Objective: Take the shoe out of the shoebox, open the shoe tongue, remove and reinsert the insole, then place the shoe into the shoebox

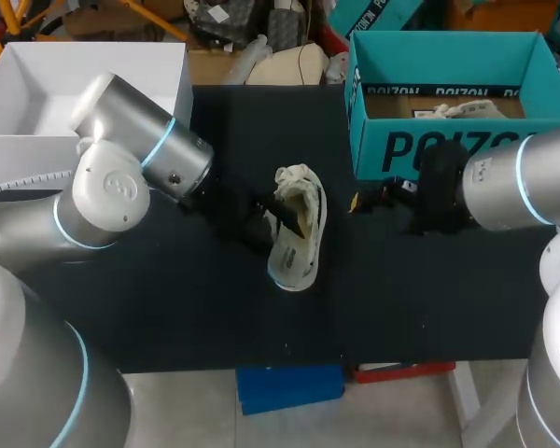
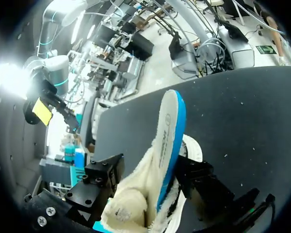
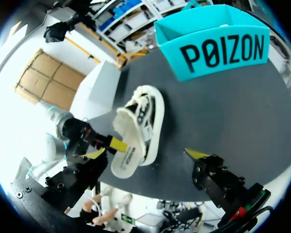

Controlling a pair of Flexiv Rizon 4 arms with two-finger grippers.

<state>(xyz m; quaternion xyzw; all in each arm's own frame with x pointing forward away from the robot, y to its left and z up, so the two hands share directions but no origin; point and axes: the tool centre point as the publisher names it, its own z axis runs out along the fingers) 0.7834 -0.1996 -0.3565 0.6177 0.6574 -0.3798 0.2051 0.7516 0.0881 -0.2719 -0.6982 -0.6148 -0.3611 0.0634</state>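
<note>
A cream, fleece-lined shoe (image 1: 297, 233) stands on its sole in the middle of the black table. Its insole (image 2: 170, 131), white on top and blue underneath, sticks partly out of the shoe. My left gripper (image 1: 266, 213) stands open with the shoe's opening and the insole between its fingers (image 2: 104, 177). In the right wrist view one yellow tip of it rests on the insole (image 3: 131, 158). My right gripper (image 1: 369, 198) hangs open and empty to the right of the shoe (image 3: 140, 114), in front of the teal shoebox (image 1: 448, 149).
The shoebox (image 3: 218, 48) stands at the back right with paper (image 1: 457, 109) inside. A white open box (image 1: 84, 84) sits at the back left. Bare black tabletop (image 1: 187, 308) lies in front of the shoe up to the near edge.
</note>
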